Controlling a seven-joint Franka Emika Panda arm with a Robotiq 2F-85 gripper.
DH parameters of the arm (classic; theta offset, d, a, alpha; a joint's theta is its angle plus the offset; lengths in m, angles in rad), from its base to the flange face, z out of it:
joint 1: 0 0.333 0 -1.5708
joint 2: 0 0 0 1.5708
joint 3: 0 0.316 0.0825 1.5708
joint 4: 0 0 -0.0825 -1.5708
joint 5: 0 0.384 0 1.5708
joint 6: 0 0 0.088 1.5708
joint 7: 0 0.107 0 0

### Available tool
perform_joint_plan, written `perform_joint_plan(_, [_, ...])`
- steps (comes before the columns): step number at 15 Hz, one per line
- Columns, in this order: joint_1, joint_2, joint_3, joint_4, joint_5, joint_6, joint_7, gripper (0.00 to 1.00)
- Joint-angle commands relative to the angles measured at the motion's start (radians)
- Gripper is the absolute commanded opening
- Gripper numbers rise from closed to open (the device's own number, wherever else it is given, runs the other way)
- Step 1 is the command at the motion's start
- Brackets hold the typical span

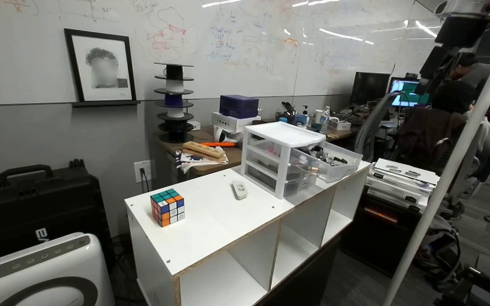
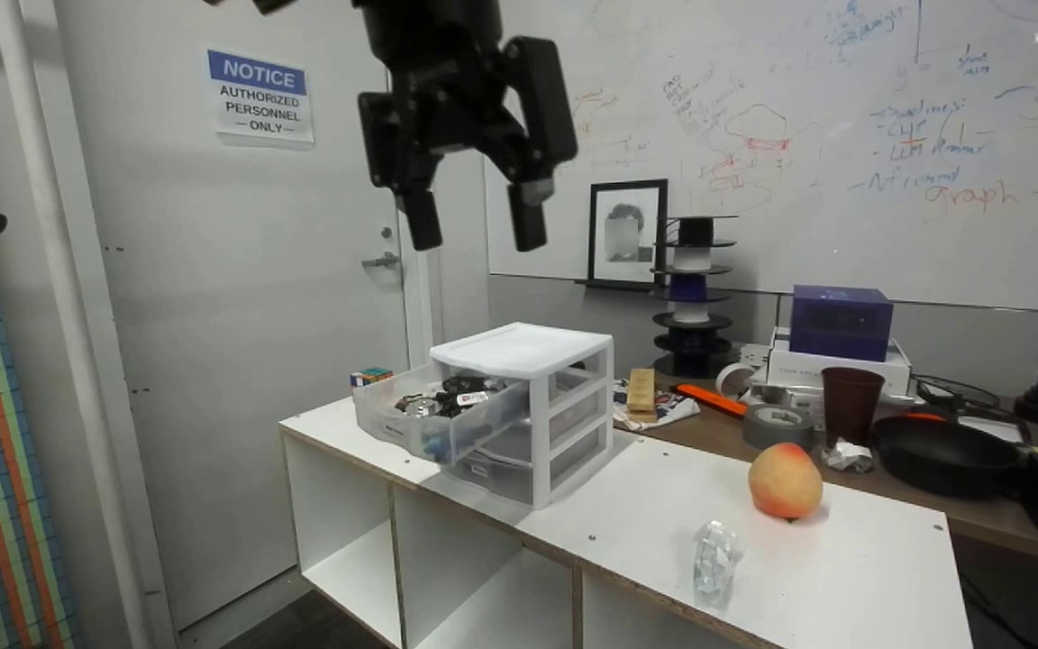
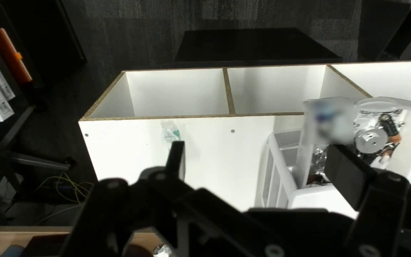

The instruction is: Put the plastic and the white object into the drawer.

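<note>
The crumpled clear plastic (image 2: 715,561) lies on the white shelf unit; it also shows in the wrist view (image 3: 171,132). The small whitish-grey white object (image 1: 240,190) lies on the shelf top beside the chest; in the other views it is not visible. The translucent chest (image 1: 286,135) (image 2: 526,350) has its top drawer (image 1: 343,168) (image 2: 397,428) pulled out, holding several dark and metallic items. My gripper (image 2: 478,225) is open and empty, high above the chest. In the wrist view its fingers (image 3: 260,162) stand wide apart, one overlapping the drawer.
A puzzle cube (image 1: 168,207) stands at one end of the shelf unit (image 1: 211,238). A peach (image 2: 785,482) sits near the plastic. A desk behind holds a spool tower (image 1: 175,102), tape (image 2: 778,425), a cup (image 2: 852,406) and a pan (image 2: 947,455). A pole (image 1: 453,170) stands nearby.
</note>
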Motion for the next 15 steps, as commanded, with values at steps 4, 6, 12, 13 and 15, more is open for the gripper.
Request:
perform_joint_plan(4, [-0.016, 0.332, 0.004, 0.118, 0.069, 0.279, -0.111, 1.00])
perform_joint_plan(6, [-0.026, 0.413, 0.023, 0.128, 0.071, 0.342, -0.129, 1.00])
perform_joint_plan(12, [-0.121, 0.600, 0.108, 0.210, 0.218, 0.358, -0.322, 1.00])
perform_joint_plan(13, [-0.147, 0.631, 0.123, 0.237, 0.257, 0.346, -0.358, 1.00])
perform_joint_plan(15, [-0.192, 0.696, 0.145, 0.301, 0.304, 0.332, -0.398, 1.00])
